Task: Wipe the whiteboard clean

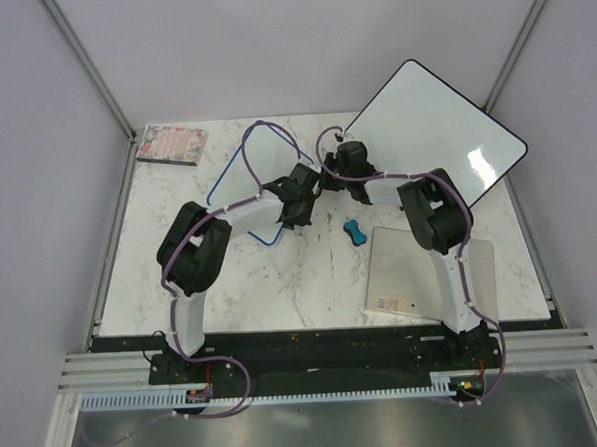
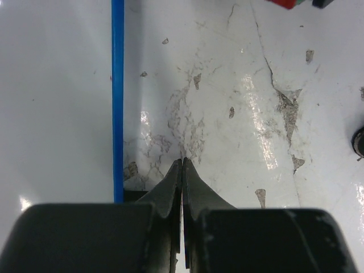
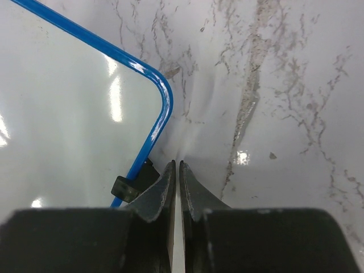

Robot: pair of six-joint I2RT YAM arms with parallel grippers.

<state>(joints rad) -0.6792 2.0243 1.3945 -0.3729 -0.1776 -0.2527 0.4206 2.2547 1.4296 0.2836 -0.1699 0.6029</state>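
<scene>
The whiteboard (image 1: 246, 181) with the thin blue frame lies on the marble table (image 1: 312, 283), left of centre. Its white face (image 2: 57, 102) and frame edge (image 2: 118, 96) fill the left of the left wrist view. A rounded corner (image 3: 164, 94) and a small black foot (image 3: 126, 187) show in the right wrist view. No scribbles show on the parts in view. My left gripper (image 1: 294, 218) (image 2: 182, 162) is shut and empty, just right of the frame over bare marble. My right gripper (image 1: 314, 181) (image 3: 177, 164) is shut and empty beside the board's corner. A small blue eraser (image 1: 354, 231) lies apart, right of both grippers.
A larger black-framed blank whiteboard (image 1: 439, 131) lies tilted at the back right. A flat beige sheet with a barcode label (image 1: 411, 268) lies at the near right under the right arm. A small printed box (image 1: 171, 143) sits at the back left corner.
</scene>
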